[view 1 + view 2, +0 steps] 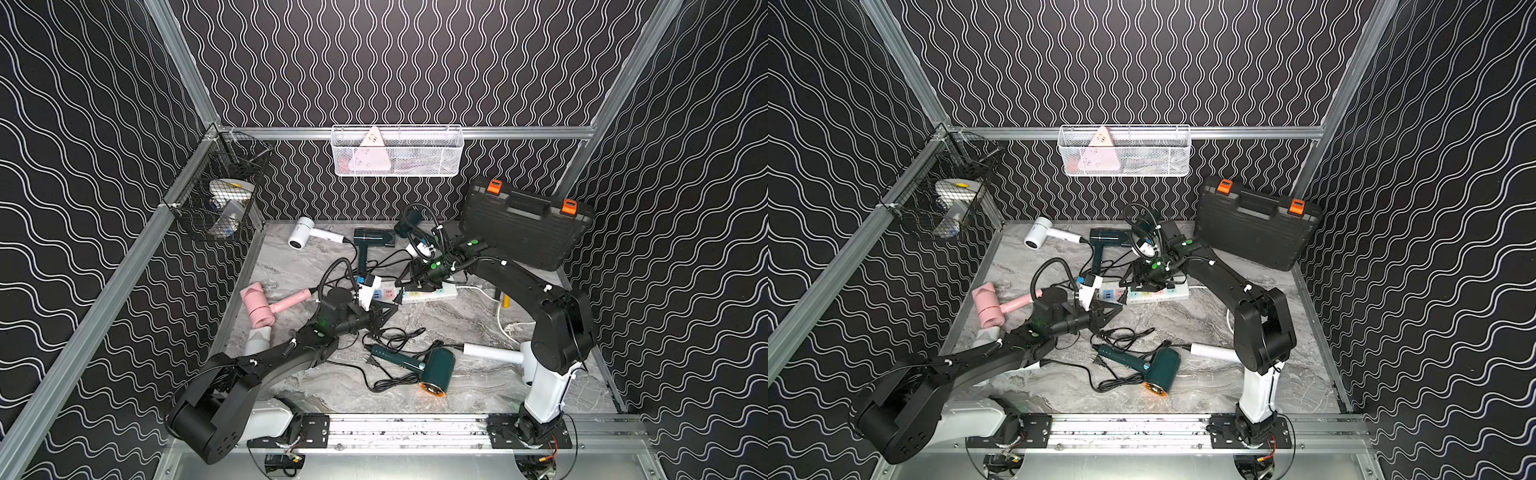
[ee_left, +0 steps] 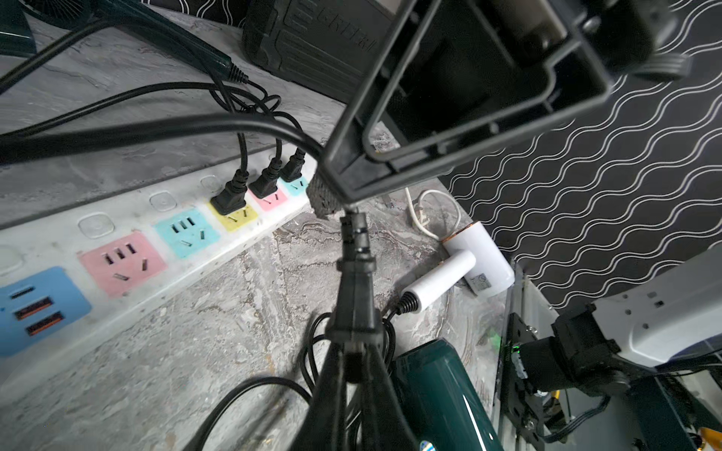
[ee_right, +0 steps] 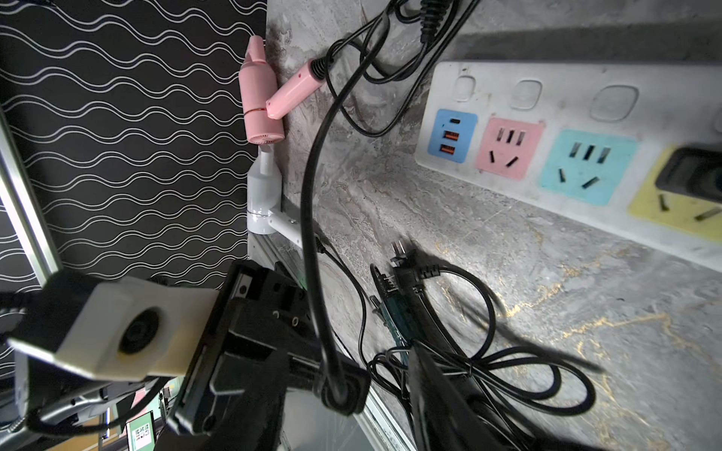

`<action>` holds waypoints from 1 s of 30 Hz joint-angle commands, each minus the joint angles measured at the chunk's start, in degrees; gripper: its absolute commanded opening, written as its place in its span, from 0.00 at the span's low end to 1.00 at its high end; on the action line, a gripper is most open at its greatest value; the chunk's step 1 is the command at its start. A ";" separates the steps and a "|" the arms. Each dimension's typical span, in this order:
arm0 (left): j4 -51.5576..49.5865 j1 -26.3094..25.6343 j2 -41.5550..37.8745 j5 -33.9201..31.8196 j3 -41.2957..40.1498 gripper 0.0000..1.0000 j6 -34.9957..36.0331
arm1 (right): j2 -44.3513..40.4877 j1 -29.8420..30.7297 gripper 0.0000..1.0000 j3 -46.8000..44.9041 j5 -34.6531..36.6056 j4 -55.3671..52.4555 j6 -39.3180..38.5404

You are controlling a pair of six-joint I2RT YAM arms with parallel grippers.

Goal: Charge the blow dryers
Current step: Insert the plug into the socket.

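Several blow dryers lie on the marble table: white and dark green at the back, pink at the left, dark green and white in front. My left gripper is shut on a black plug, held just in front of the power strip. My right gripper hovers over the strip, open; its padded fingertip is right at the plug's prongs. Three plugs sit in the strip's far sockets; the pink and teal sockets are free.
A black toolcase with orange latches leans at the back right. A white wire basket hangs on the back wall, a black one on the left wall. Loose black cords and another plug lie in front.
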 commanded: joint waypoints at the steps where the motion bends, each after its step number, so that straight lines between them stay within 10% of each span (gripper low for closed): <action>1: -3.77 -1.08 -0.76 -4.98 0.76 0.00 4.66 | 0.23 0.41 0.48 0.54 1.20 -3.81 0.03; 20: -6.97 -4.73 -1.57 -9.89 1.75 0.00 7.85 | 1.96 3.49 0.36 1.68 2.92 -7.34 -1.74; 30: -6.97 -4.75 -1.93 -10.66 1.66 0.00 7.70 | 1.90 4.06 0.10 1.24 2.57 -6.67 -2.07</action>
